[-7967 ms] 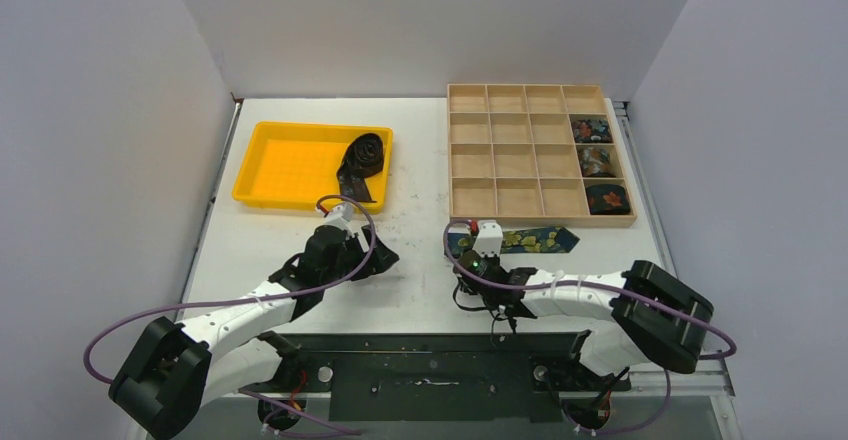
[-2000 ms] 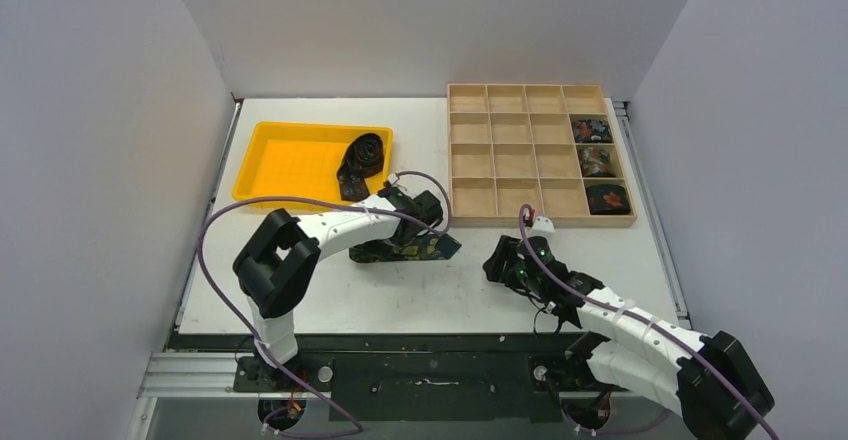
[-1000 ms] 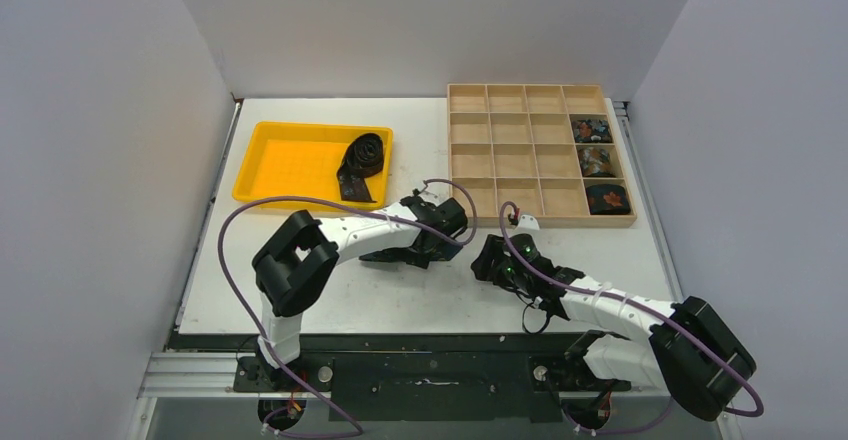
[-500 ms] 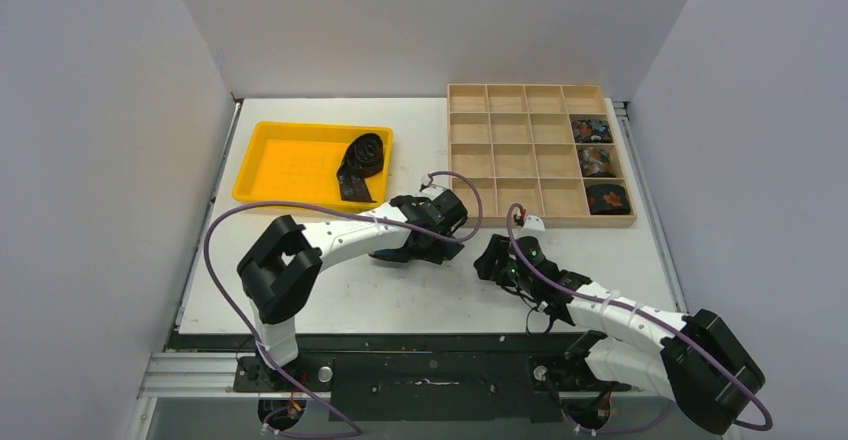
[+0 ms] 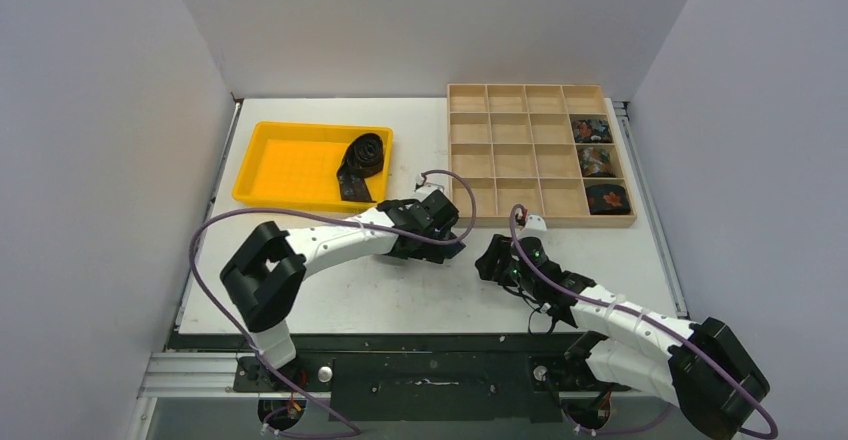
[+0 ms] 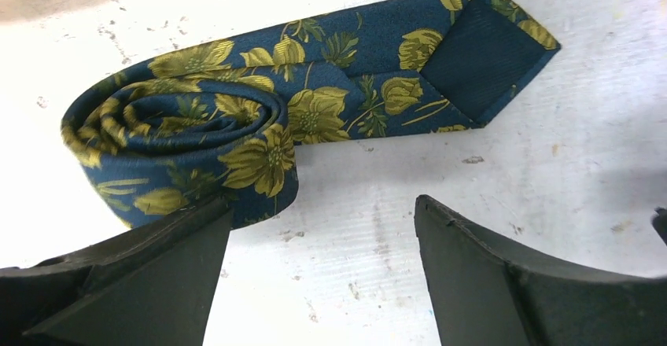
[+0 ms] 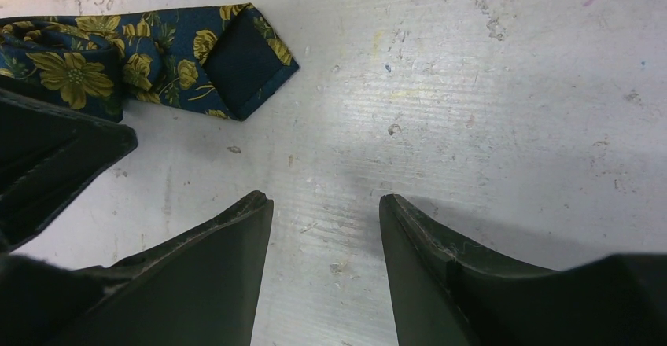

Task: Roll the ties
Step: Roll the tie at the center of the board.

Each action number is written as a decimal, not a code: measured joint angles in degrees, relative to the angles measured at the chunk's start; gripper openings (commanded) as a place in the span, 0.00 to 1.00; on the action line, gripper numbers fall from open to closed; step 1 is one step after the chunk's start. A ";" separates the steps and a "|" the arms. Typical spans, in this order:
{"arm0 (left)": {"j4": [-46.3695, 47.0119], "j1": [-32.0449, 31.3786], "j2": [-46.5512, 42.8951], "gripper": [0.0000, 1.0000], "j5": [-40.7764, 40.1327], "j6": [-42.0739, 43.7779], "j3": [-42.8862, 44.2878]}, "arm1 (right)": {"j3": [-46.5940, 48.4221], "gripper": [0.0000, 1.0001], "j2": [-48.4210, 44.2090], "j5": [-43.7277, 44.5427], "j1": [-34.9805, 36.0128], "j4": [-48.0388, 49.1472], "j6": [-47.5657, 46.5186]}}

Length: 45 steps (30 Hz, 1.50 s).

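Observation:
A navy tie (image 6: 181,145) with yellow flowers lies on the white table, rolled into a loose coil at one end. Its pointed tail (image 6: 488,47) stretches flat to the right. My left gripper (image 6: 324,204) is open just in front of the coil, bare table between the fingers; its left finger (image 6: 157,267) touches the coil's near edge. In the top view this gripper (image 5: 440,243) covers the tie. My right gripper (image 7: 324,198) is open and empty over bare table, to the right of the tail (image 7: 236,59). A plain black tie (image 5: 360,160) lies half coiled in the yellow tray (image 5: 285,165).
A wooden compartment box (image 5: 500,150) stands at the back right, with rolled ties in three right-hand cells (image 5: 592,128), (image 5: 597,162), (image 5: 607,198). The two grippers are close together at mid table, the right one (image 5: 492,260) just right of the left.
The left gripper's jaws have spread wider beside the coil, and the left arm's elbow has swung left. The right gripper has risen a little, shifted and opened wider.

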 measured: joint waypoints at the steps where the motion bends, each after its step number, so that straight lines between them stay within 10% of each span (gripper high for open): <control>1: 0.52 0.22 -1.42 0.87 0.33 -0.13 -0.85 | 0.00 0.53 -0.17 0.00 0.00 -0.02 -0.07; 15: 4.76 1.40 -19.63 0.82 2.84 -0.61 -8.22 | 4.57 0.49 3.80 -0.11 0.39 1.05 -1.36; 31: 12.74 3.28 -56.22 0.81 -0.22 -8.92 -36.46 | 23.78 0.37 31.76 6.23 6.32 1.95 -3.91; 45: 18.88 5.38 -49.64 0.81 2.51 -9.16 -37.03 | 20.02 0.35 29.24 10.69 0.96 -3.37 -2.86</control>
